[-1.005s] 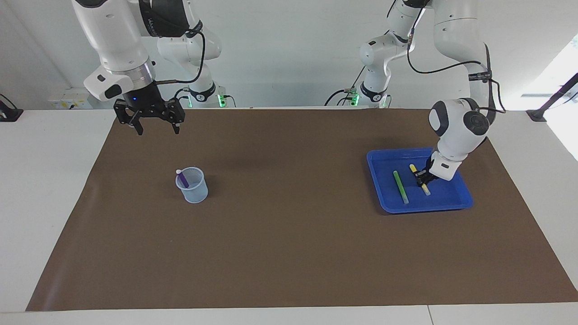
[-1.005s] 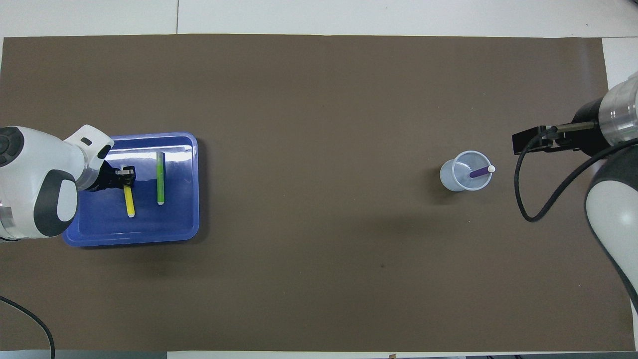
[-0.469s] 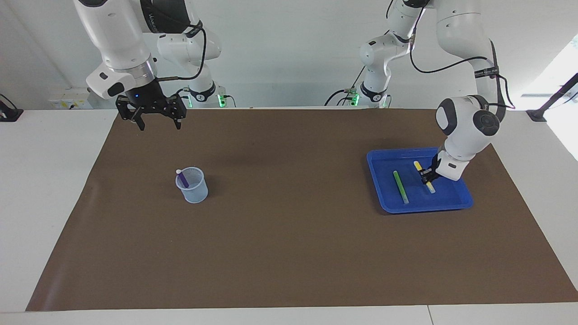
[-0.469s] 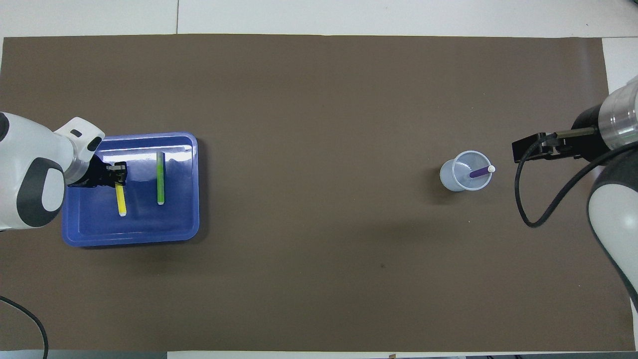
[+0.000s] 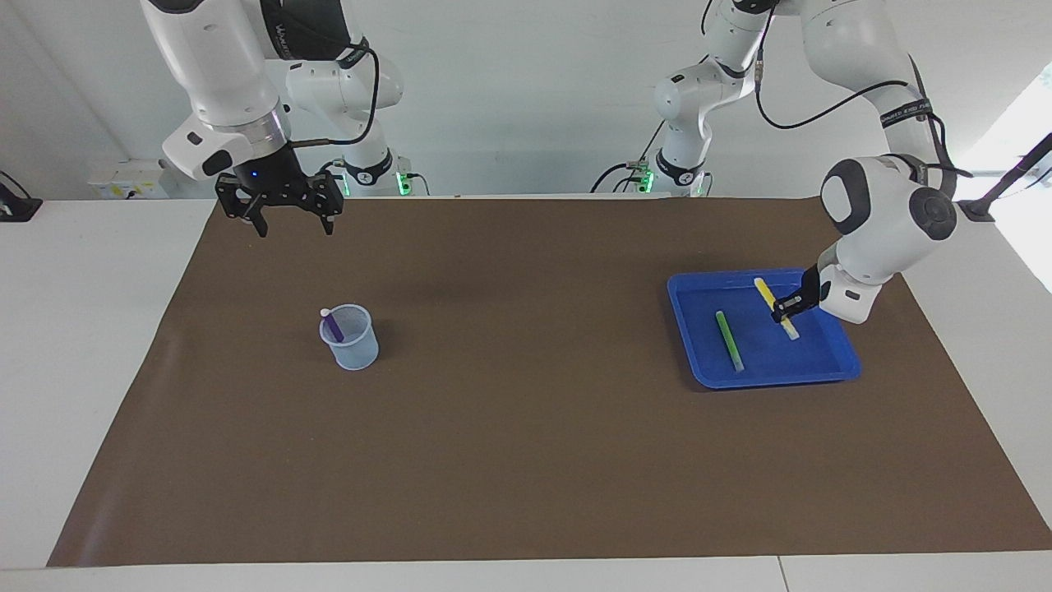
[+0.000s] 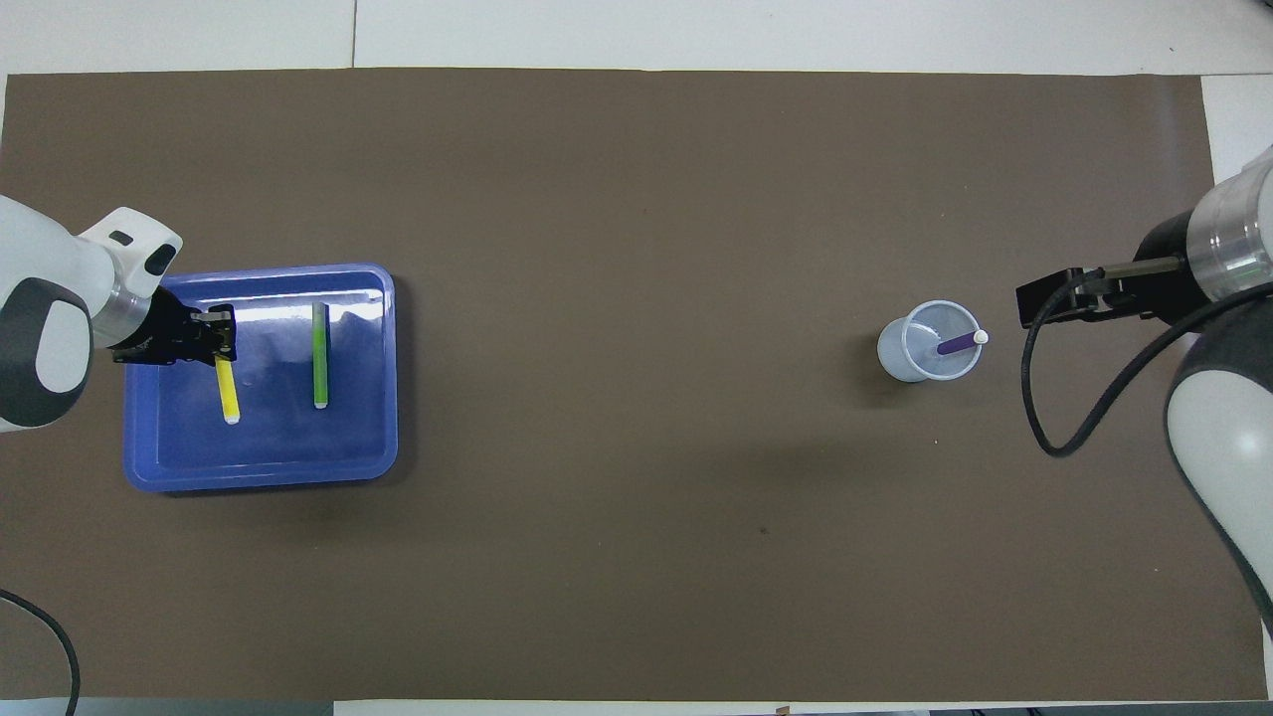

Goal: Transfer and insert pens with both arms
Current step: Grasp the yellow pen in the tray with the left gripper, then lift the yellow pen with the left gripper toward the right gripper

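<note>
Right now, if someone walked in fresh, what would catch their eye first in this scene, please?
Probably the blue tray at the left arm's end of the table, where the left tool is shut on the yellow pen and holds it tilted over the tray, the green pen lying flat beside it. Next comes the clear cup toward the right arm's end, the purple pen leaning inside it. The right tool waits, open, over the mat's edge.

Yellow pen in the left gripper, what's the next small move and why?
Probably lift it higher, clear of the blue tray. The left gripper is shut on the yellow pen, which hangs tilted over the tray. The right gripper waits open, and the cup holds only the purple pen.
</note>
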Controlling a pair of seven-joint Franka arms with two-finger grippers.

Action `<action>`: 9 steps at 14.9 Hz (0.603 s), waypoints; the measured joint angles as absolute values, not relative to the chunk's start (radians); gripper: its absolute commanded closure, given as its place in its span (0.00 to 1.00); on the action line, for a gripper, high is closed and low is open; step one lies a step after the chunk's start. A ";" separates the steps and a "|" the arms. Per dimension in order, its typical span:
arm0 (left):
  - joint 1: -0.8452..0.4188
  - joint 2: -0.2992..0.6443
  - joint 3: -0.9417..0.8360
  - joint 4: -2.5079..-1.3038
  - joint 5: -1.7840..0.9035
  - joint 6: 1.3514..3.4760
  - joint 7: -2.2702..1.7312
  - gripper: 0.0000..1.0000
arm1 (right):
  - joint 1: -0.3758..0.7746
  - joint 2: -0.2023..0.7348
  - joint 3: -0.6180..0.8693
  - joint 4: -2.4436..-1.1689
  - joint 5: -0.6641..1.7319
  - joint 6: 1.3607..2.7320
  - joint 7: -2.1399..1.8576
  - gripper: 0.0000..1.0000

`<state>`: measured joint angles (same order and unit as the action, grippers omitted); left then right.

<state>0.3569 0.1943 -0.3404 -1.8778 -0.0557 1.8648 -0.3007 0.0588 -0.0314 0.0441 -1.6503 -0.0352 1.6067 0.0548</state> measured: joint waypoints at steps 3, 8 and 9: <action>0.348 0.190 -0.373 -1.764 -0.168 1.719 -0.460 1.00 | 0.059 -0.031 0.044 -1.650 -0.035 1.607 0.055 0.00; 0.325 0.145 -0.450 -1.707 -0.397 1.671 -0.802 1.00 | 0.058 -0.031 0.043 -1.650 -0.035 1.607 0.055 0.00; 0.322 0.126 -0.462 -1.707 -0.439 1.668 -0.879 1.00 | 0.058 -0.031 0.043 -1.650 -0.035 1.607 0.055 0.00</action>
